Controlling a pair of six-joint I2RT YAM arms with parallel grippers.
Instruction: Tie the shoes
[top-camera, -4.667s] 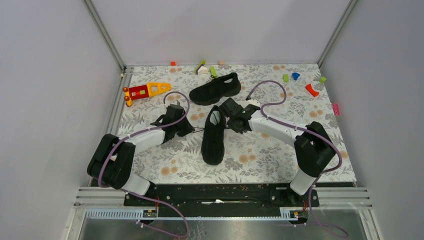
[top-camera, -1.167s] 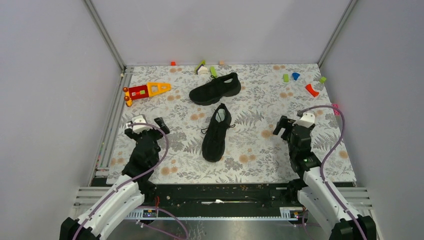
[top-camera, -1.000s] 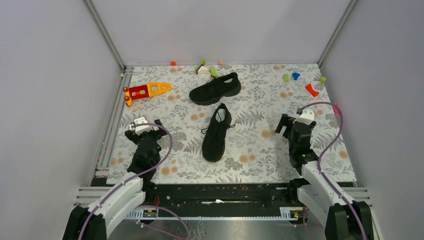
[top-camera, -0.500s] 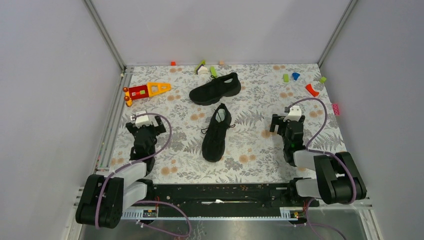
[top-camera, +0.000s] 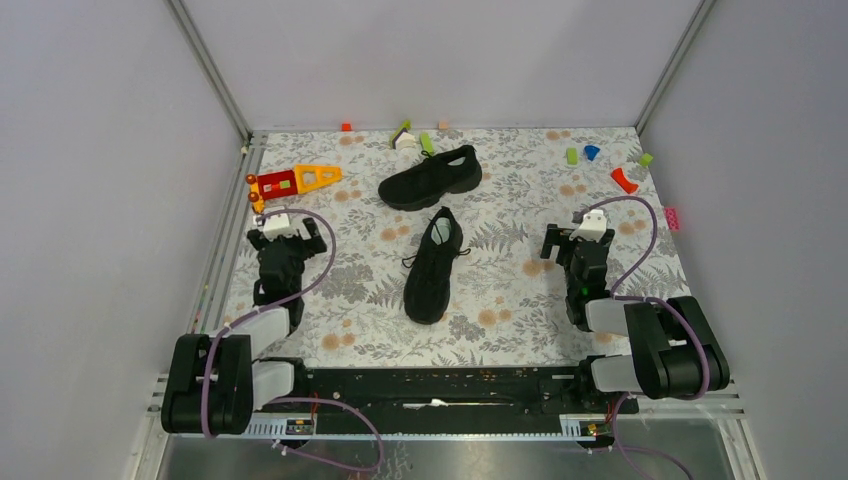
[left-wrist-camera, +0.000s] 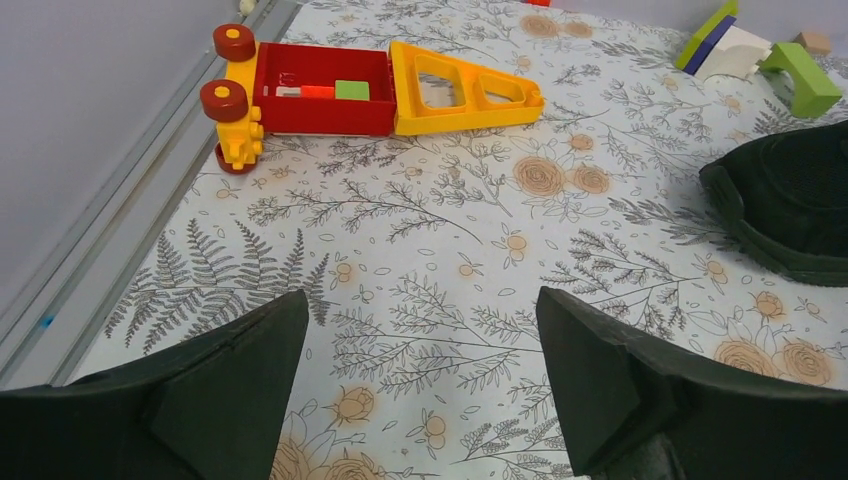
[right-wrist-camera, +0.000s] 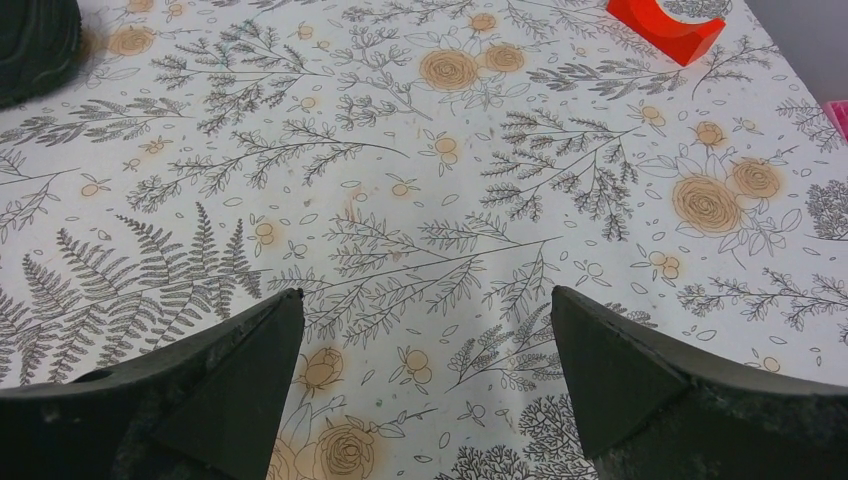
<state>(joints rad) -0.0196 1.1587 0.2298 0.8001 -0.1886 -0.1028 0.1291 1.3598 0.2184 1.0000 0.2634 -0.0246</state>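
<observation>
Black-jointed arms fold low at the near edge of the floral-printed tabletop (top-camera: 500, 300), each forearm reaching forward with its wrist aimed at the far wall. A black low-top sneaker (top-camera: 432, 265) lies lengthwise in the middle, toe toward the arm bases and pale insole at the far end. The left end effector (top-camera: 287, 235) hangs well to this sneaker's left and the right end effector (top-camera: 580, 242) well to its right, both about level with its heel. Each has its fingers spread wide with only printed sheet between them, touching nothing. Thin lace ends stick out to either side of the sneaker's tongue; whether they are knotted is too small to tell.

A second black sneaker (top-camera: 430, 177) lies crosswise just beyond the first one's heel, a narrow gap apart, its toe showing at the right edge of the left wrist view (left-wrist-camera: 790, 200).

Bare sheet runs from the lengthwise sneaker out to each end effector. Beyond and left of it sits a red-and-yellow plastic toy (top-camera: 290, 182) by the side rail; beyond and right, a red curved block (top-camera: 623, 180).
</observation>
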